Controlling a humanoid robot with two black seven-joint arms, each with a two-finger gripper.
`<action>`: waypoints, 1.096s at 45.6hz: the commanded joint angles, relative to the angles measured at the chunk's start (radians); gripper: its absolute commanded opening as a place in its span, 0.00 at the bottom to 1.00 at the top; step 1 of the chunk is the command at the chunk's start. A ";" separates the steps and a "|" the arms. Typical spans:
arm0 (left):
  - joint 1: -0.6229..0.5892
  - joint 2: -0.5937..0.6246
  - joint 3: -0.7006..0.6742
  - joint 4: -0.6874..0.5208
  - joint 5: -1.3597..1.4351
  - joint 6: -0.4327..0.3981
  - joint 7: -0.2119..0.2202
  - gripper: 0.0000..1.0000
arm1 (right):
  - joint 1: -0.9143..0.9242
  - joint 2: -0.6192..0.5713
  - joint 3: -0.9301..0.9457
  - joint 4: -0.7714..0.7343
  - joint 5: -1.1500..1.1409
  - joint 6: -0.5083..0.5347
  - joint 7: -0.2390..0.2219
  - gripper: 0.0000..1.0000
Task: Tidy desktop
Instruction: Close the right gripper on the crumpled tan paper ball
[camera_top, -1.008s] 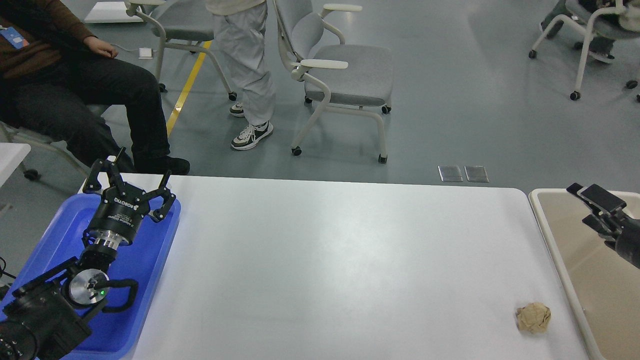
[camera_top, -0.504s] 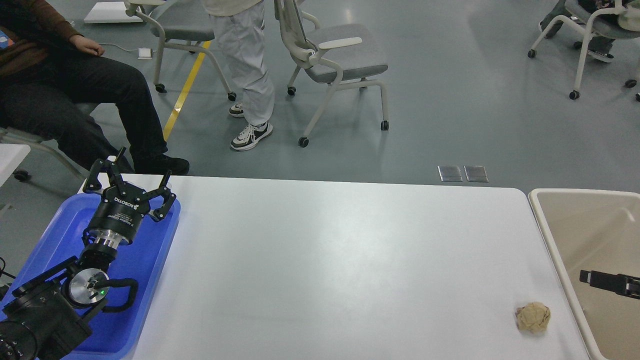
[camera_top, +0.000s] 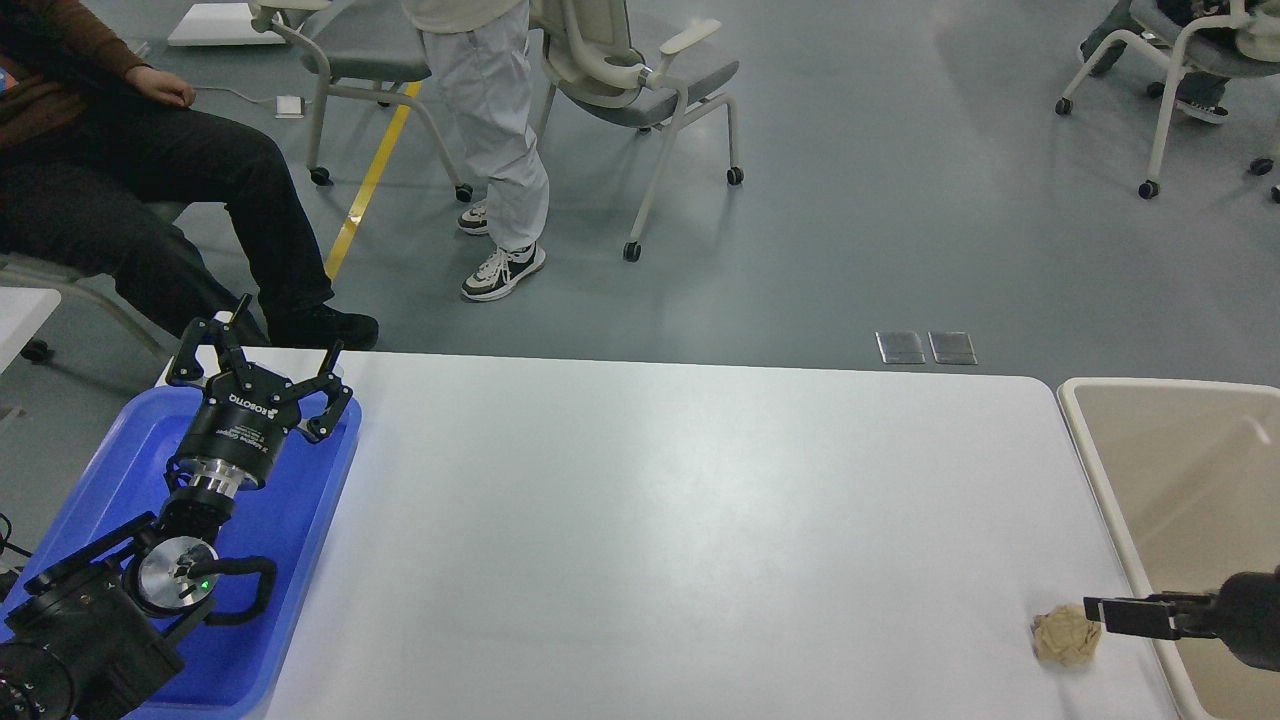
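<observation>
You see the white surface (camera_top: 680, 520) between the blue tray (camera_top: 290, 560) and the beige bin (camera_top: 1100, 480). Your left gripper (camera_top: 262, 360) hovers above the tray, jaws open. Your right gripper (camera_top: 1110, 612) is just beside the crumpled paper ball (camera_top: 1062, 636); its jaws I cannot tell.

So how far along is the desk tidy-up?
Mostly done by the look of it: the desktop shows just one crumpled paper ball near its right edge. The right hand is at the ball, grip unclear. The left hand hangs open over the blue tray. Left: ball into the beige bin.
</observation>
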 joint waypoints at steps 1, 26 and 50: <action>0.000 0.000 0.000 0.000 0.000 0.000 0.000 0.98 | -0.011 0.081 -0.010 -0.038 -0.011 -0.004 -0.001 1.00; 0.000 0.000 0.000 -0.001 0.000 0.000 0.000 0.98 | -0.094 0.185 0.008 -0.161 0.031 -0.025 0.000 1.00; 0.000 0.000 0.000 0.000 0.000 0.000 0.000 0.98 | -0.107 0.222 -0.007 -0.201 0.037 -0.055 0.010 0.94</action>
